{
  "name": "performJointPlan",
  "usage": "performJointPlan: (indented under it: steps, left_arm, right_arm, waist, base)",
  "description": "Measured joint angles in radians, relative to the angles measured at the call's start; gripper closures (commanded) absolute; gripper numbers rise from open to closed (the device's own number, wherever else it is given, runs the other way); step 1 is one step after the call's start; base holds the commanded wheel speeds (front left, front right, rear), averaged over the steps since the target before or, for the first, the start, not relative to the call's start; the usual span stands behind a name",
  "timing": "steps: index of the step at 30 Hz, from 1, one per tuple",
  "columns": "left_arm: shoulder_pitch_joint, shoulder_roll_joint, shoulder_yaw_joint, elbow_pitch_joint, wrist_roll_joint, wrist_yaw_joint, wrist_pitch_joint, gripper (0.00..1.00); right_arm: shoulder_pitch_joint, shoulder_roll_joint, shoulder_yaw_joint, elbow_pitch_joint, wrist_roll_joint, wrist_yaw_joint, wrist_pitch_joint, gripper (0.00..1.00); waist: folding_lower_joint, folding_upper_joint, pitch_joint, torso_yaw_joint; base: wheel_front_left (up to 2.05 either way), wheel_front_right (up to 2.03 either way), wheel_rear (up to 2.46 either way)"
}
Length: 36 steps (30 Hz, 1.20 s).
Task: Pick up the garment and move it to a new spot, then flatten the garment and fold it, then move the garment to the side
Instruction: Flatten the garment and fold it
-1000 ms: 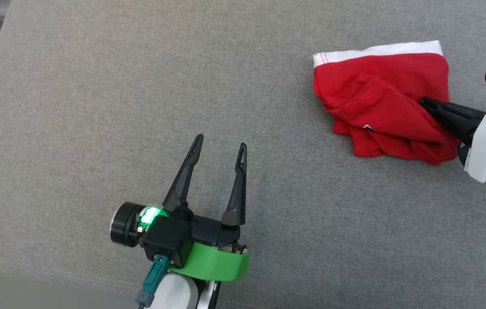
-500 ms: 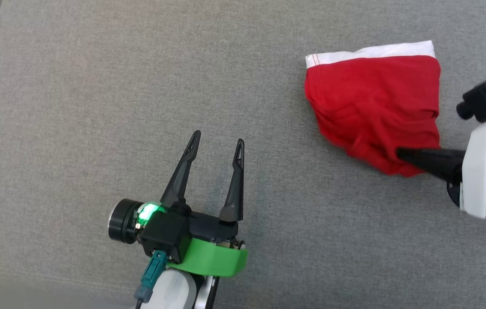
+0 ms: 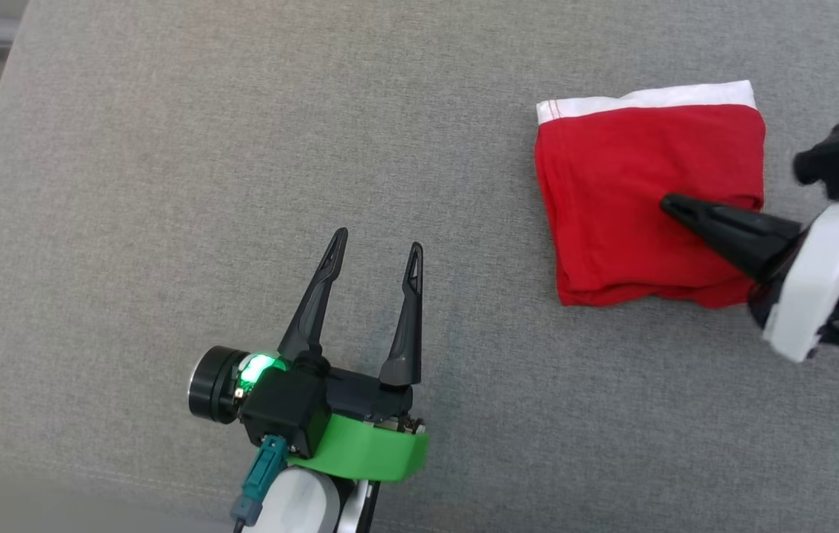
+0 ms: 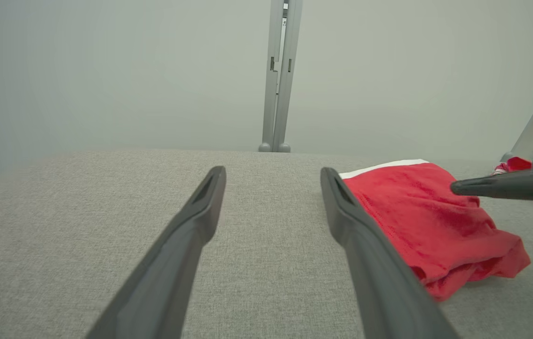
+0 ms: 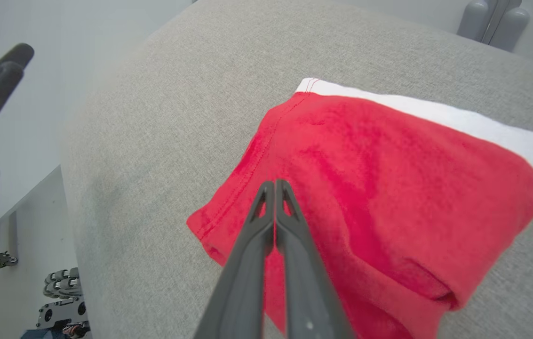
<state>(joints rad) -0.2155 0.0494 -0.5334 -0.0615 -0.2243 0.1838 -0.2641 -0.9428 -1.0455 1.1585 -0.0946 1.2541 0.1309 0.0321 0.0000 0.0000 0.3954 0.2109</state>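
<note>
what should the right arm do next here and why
Probably open the right gripper and lower it onto an edge of the red garment. It lies folded roughly square, and the jaws are shut over it pinching nothing, so moving it aside needs a fresh grip.

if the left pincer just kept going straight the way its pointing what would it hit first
Probably nothing close: the open left pincer points along bare grey cushion, with the red garment off to its right. Past the far edge an upright post stands roughly in line, though depth is unclear.
</note>
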Motion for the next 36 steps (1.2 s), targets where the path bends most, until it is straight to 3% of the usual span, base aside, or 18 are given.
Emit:
performJointPlan:
  steps: [5,13,17,18,19,20,23,24,29,36]
  left_arm:
    - [0.000,0.000,0.001,0.002,-0.001,0.000,0.000,0.00]
    - [0.015,0.000,0.023,0.009,0.023,-0.005,0.000,0.00]
    - [0.030,0.000,0.044,0.010,0.029,-0.008,0.000,0.00]
    - [0.037,0.000,0.054,0.010,0.030,-0.009,0.000,0.00]
    - [0.046,0.000,0.065,0.011,0.032,-0.009,0.000,0.00]
    - [0.055,0.000,0.076,0.011,0.032,-0.009,0.000,0.00]
    - [0.086,0.000,0.113,0.010,0.032,-0.013,0.000,0.00]
    - [0.096,0.000,0.129,0.008,0.031,-0.014,0.000,0.00]
    - [0.143,0.000,0.196,0.002,0.029,-0.034,0.000,0.00]
    - [0.215,0.000,0.253,-0.012,0.047,-0.058,0.000,0.00]
  right_arm:
    - [0.055,0.108,0.076,0.105,-0.059,0.000,-0.041,1.00]
    - [0.135,0.233,0.116,0.102,-0.043,0.000,-0.037,1.00]
    - [0.166,0.273,0.120,0.109,-0.081,0.000,-0.148,1.00]
    - [0.177,0.287,0.119,0.126,-0.099,0.000,-0.197,0.60]
    - [0.189,0.301,0.115,0.149,-0.113,0.000,-0.239,0.00]
    - [0.204,0.316,0.102,0.170,-0.122,0.000,-0.263,0.00]
    - [0.265,0.379,0.016,0.236,-0.159,0.000,-0.291,0.00]
    - [0.297,0.407,-0.058,0.248,-0.189,0.000,-0.291,0.00]
    - [0.485,0.538,-0.424,0.278,-0.478,0.000,-0.295,0.00]
    - [0.694,0.685,-0.731,0.250,-0.774,0.000,-0.295,0.00]
  waist:
    - [0.0000,0.0000,-0.003,0.017]
    - [0.0000,0.0000,-0.028,0.002]
    - [0.0000,0.0000,-0.052,-0.020]
    - [0.0000,0.0000,-0.060,-0.027]
    - [0.0000,0.0000,-0.068,-0.035]
    - [0.0000,0.0000,-0.075,-0.042]
    - [0.0000,0.0000,-0.098,-0.071]
    - [0.0000,0.0000,-0.106,-0.082]
    - [0.0000,0.0000,-0.144,-0.140]
    - [0.0000,0.0000,-0.213,-0.195]
  base:
    - [0.00,0.00,0.00]
    - [0.00,0.00,0.00]
    - [0.00,0.00,0.00]
    - [0.00,0.00,0.00]
    - [0.00,0.00,0.00]
    - [0.00,0.00,0.00]
    - [0.00,0.00,0.00]
    - [0.00,0.00,0.00]
    - [0.00,0.00,0.00]
    - [0.00,0.00,0.00]
